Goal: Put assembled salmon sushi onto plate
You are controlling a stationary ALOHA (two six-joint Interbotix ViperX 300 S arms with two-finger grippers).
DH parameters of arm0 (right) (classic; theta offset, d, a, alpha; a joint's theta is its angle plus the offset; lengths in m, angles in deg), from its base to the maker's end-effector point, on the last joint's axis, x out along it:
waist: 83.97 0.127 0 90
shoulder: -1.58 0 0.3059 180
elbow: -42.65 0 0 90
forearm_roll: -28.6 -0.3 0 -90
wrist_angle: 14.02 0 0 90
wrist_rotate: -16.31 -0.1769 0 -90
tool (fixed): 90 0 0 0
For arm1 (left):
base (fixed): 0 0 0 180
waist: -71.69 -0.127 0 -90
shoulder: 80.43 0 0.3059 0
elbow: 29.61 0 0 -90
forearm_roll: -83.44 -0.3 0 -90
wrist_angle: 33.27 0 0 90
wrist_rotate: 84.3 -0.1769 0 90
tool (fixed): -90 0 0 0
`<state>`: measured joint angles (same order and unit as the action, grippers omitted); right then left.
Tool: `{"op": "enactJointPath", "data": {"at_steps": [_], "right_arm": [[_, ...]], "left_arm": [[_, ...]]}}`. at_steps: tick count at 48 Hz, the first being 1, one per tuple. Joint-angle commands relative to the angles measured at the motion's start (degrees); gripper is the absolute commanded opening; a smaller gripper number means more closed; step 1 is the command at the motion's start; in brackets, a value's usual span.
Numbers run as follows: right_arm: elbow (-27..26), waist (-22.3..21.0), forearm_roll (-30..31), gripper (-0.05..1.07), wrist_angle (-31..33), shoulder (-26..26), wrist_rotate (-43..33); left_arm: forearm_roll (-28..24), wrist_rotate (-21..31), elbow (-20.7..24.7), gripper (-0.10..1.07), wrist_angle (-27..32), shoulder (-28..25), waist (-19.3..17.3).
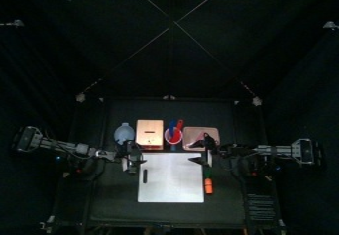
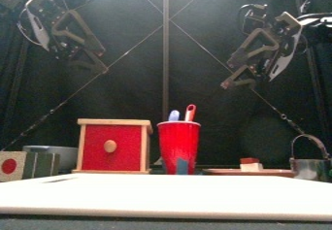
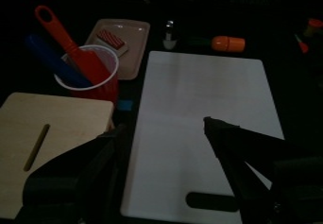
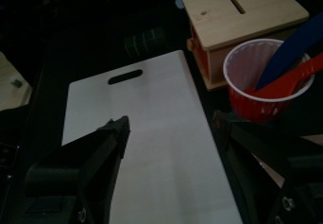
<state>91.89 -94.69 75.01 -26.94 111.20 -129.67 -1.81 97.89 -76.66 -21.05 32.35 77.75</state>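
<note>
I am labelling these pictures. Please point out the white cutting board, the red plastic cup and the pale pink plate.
white cutting board (image 3: 202, 114), left wrist view, bare middle.
red plastic cup (image 2: 178, 147), front view, side wall.
pale pink plate (image 3: 120, 26), left wrist view, inner surface.

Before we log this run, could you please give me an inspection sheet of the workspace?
Surface: black table with a white board, bare, at its middle.
Job's things: sushi appears to lie on the plate, beyond the board.
Clutter: red cup with utensils, wooden box, tray, bowl, orange piece beside the board.
Grippers: left gripper and right gripper both open, empty, raised above the board.
Cables: nothing seen on the table.
Surroundings: black curtains all round; no person seen.
</note>
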Motion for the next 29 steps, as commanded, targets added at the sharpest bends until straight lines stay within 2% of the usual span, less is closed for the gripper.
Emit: {"op": "enactJointPath", "data": {"at_steps": [1,29], "right_arm": [[-0.97,0.09,0.09,1.0,-0.18,0.53,0.09],[0.26,1.67,0.35,1.0,-0.09,0.26,0.18]], "left_arm": [[0.0,-0.18,1.58,0.98,-0.09,0.0,-0.18],[1.23,-0.26,0.18,0.98,-0.26,0.0,-0.44]]}}
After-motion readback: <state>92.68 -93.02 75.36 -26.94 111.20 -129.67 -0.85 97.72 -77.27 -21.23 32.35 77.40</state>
